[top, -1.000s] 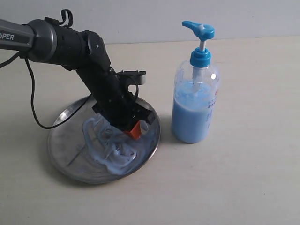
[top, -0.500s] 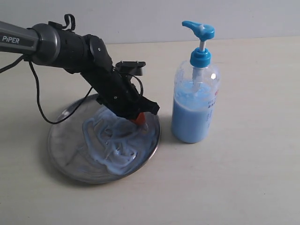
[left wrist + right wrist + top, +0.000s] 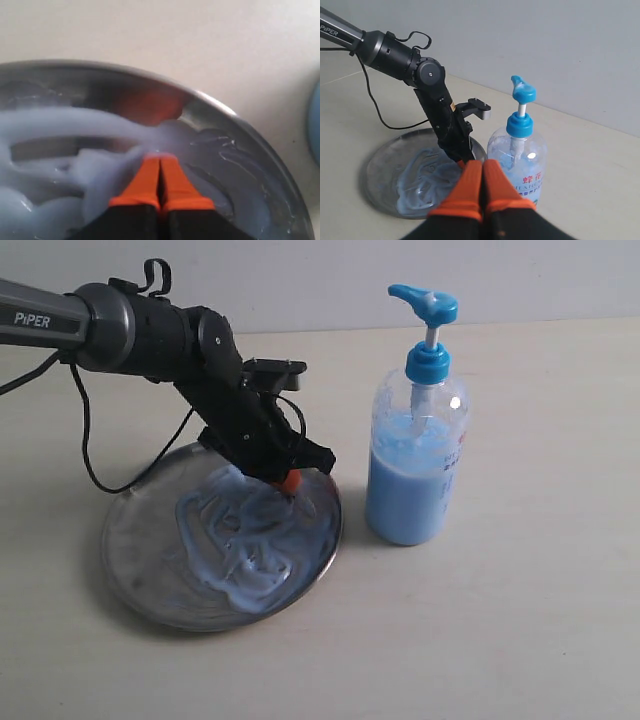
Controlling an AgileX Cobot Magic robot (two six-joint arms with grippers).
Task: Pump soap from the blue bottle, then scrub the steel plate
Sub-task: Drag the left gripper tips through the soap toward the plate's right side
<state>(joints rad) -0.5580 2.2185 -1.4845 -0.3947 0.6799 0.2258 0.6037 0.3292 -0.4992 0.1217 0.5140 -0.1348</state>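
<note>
Nearest you on the pale counter point(image 3: 520, 640) lies the round, shiny stainless-steel plate point(image 3: 128, 532) with its shallow raised rim. Thick, swirled streaks of pale, milky light-blue soap point(image 3: 250, 545) cover its middle and the half towards the bottle; the other side is mostly bare metal.

A little further back, your left pincer point(image 3: 291, 482) comes down at a slant onto the plate's far edge, on the side next to the bottle. Its orange fingers point(image 3: 145, 182) are pressed flat together with nothing between them. Their tips sit in the soap just inside the rim, and the steel mirrors them as an orange blur. Whether they bear on the metal under the soap cannot be told.

Beside the plate, close to its rim but apart from it, stands the clear plastic pump bottle point(image 3: 415, 475) with the bright blue pump head and collar. It is upright, its pump stem is up, and the light-blue fill reaches more than halfway.

Your right pincer point(image 3: 482, 164) shows only in its own wrist view. It hangs above the counter, orange fingers pressed together and empty, with bottle and plate beyond it.
</note>
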